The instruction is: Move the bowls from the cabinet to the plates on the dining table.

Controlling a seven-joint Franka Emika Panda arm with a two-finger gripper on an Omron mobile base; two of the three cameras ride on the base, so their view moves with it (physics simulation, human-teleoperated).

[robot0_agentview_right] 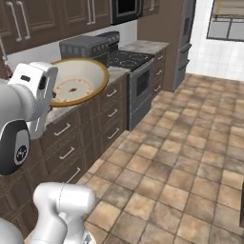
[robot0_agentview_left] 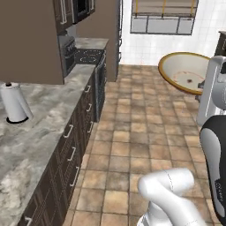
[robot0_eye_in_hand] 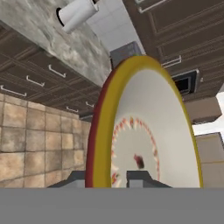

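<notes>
Tool: pinching the rim of the shallow tan ceramic bowl.
Bowl: mouth up, slightly tilted, rising straight ahead from the tool.

From behind the arm we look forward and down from both sides, sharing the tiled floor and stove, while our hand view sits close against the bowl.

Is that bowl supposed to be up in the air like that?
Odd, yes: the bowl hangs mouth up, slightly tilted, over the floor, pinched at its rim by the gripper. Nothing looks spilled or broken.
</notes>
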